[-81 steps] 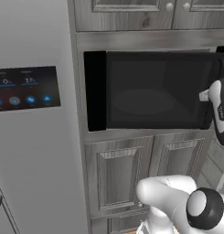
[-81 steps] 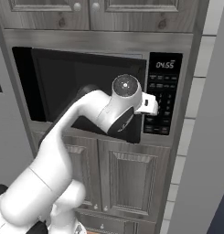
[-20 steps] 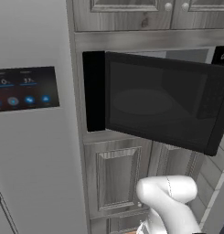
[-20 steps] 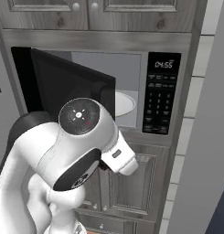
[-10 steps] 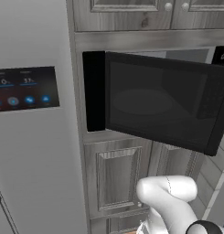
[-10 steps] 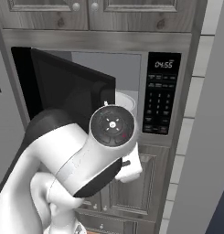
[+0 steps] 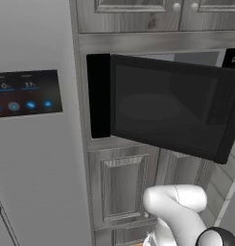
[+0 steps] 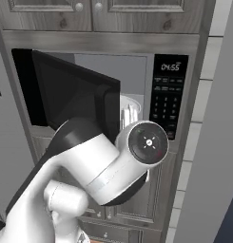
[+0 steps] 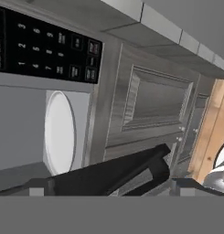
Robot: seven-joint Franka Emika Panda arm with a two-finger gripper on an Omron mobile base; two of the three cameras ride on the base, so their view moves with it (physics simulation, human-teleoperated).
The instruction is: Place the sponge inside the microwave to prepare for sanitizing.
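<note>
gaping empty gripper (image 9: 109,191) beside microwave (image 8: 137,90), door (image 7: 171,108) swung wide

Soft, even light all over; no strong shadows; the dark microwave door (image 7: 169,113) has a faint shine at 12 o'clock; edges look slightly blurry.

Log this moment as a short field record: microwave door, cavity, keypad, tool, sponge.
microwave: built-in microwave, set among grey wood cabinets
door: door swung open, hinged at the left
cavity: grey, with the white turntable inside; nothing seen on it
keypad: keypad to the right of the cavity, clock display lit
tool: fingertips spread wide at the bottom of the hand view, nothing between them
sponge: not seen from these cameras; not yet in the cavity
fridge: grey fridge panel lit blue, left of the microwave
</note>
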